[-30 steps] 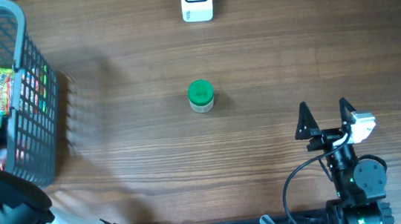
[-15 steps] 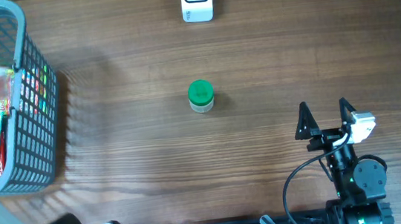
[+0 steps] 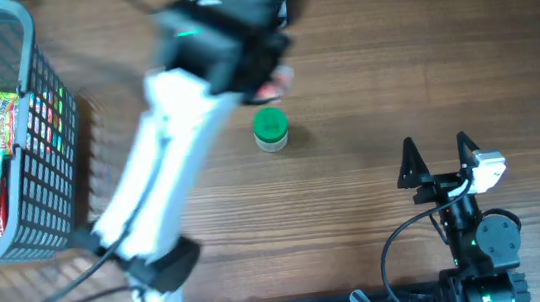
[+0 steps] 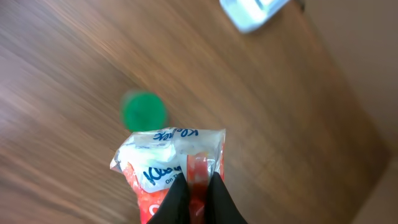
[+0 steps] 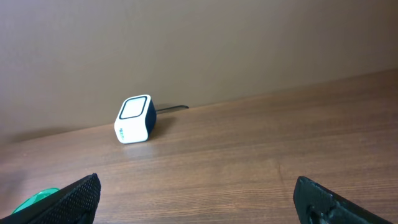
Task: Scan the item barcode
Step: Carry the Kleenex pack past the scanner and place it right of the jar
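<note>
Overhead: one green-lidded jar [image 3: 270, 129] stands mid-table. The blurred left arm [image 3: 177, 171] reaches to just beyond the jar, with one pinkish packet [image 3: 276, 84] at its tip. One basket [image 3: 43, 145] sits well left of the jar, and three pouches [image 3: 0, 119] show inside it. The right gripper [image 3: 439, 156], right of the jar, holds its two fingers spread apart.

Left wrist: the left gripper [image 4: 194, 196] is clamped on the red-and-white packet, just beside the jar. One scanner [image 4: 252, 11] lies beyond the jar.

Right wrist: the one scanner sits beyond the jar, and the jar's lid peeks in at the lower left.

Green-lidded jar [image 3: 270, 129] upright on the wooden table [image 3: 363, 81]; grey mesh basket [image 3: 45, 165] at left, snack packets [image 3: 0, 117] inside.
</note>
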`<state>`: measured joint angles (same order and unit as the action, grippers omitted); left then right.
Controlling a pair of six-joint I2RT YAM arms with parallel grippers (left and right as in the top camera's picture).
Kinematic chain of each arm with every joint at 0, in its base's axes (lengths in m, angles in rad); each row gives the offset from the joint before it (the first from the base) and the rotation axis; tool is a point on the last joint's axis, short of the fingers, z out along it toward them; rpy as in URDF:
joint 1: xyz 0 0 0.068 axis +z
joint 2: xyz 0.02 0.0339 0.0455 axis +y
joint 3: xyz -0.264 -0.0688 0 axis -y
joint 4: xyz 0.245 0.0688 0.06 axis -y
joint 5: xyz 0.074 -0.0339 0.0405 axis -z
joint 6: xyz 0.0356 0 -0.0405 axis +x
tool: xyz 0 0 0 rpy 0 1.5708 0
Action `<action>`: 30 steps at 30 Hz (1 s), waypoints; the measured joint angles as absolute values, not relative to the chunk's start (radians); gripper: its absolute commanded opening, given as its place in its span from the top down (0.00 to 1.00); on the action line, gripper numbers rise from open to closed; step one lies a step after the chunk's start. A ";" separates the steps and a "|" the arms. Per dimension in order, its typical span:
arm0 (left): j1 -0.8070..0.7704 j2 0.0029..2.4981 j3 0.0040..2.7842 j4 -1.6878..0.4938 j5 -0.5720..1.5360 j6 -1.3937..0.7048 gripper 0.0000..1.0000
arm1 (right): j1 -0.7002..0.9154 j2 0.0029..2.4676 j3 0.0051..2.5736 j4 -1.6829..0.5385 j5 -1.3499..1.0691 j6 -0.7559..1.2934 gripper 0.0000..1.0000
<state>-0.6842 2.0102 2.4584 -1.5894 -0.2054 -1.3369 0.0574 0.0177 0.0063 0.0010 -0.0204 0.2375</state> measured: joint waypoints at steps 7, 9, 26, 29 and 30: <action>-0.805 2.298 2.456 -1.547 -0.138 -1.441 0.96 | 0.057 0.018 0.006 0.001 -0.021 0.237 0.00; -0.820 2.382 2.450 -1.546 -0.080 -1.456 0.96 | 0.057 0.018 0.006 0.001 -0.021 0.237 0.00; -0.891 2.517 2.420 -1.535 0.021 -1.559 0.49 | 0.057 0.018 0.006 0.001 -0.020 0.237 0.00; -0.903 2.517 2.359 -1.517 0.021 -1.567 0.16 | 0.057 0.018 0.006 0.001 -0.020 0.237 0.00; -0.903 2.518 2.349 -1.517 0.020 -1.561 0.12 | 0.057 0.018 0.006 0.001 -0.021 0.237 0.00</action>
